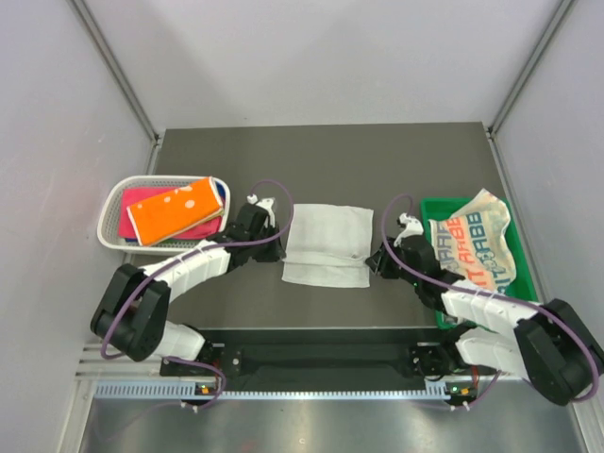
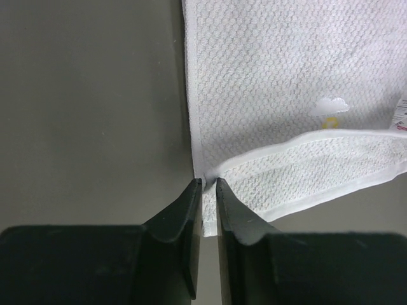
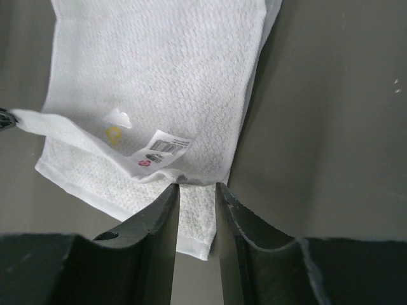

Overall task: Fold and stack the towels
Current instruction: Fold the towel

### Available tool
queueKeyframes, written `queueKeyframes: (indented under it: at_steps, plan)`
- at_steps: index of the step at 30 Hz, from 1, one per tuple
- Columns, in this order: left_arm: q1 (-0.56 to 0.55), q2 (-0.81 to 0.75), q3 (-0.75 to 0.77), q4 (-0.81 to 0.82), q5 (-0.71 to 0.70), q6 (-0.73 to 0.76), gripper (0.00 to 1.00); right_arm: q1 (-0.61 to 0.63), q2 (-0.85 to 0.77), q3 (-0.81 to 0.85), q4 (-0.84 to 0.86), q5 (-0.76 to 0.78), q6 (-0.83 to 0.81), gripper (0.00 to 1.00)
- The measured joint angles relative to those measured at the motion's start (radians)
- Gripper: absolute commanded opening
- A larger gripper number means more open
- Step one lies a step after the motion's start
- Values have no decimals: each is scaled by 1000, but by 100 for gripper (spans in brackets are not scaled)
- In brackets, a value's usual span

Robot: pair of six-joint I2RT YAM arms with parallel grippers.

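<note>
The white towel (image 1: 327,243) lies folded at the centre of the table (image 1: 311,160), its near layer skewed. The left gripper (image 2: 209,184) sits at the towel's left edge, jaws parted by a narrow slit with the hemmed corner in it. The right gripper (image 3: 197,187) sits at the right edge, jaws moderately open around a loose corner and not clamping it. The basket (image 1: 111,212) on the left holds the orange dotted towel (image 1: 175,209) on top of the pink towel (image 1: 142,198) and the blue towel (image 1: 223,193). The printed towel (image 1: 472,241) lies rumpled on the green tray (image 1: 437,206).
</note>
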Motion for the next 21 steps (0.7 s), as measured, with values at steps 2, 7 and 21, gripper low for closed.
queueKeyframes:
  at_steps: [2, 7, 21]
  plan:
    - [0, -8, 0, -1, 4, 0, 23, 0, -47, -3, -24, 4, -1, 30]
    - [0, -61, -2, -14, 23, -2, 23, 0, -176, -1, -91, 27, -1, 32]
    - [-18, -33, 12, -60, 30, -53, 23, 63, -82, 91, -236, 62, -4, 32]
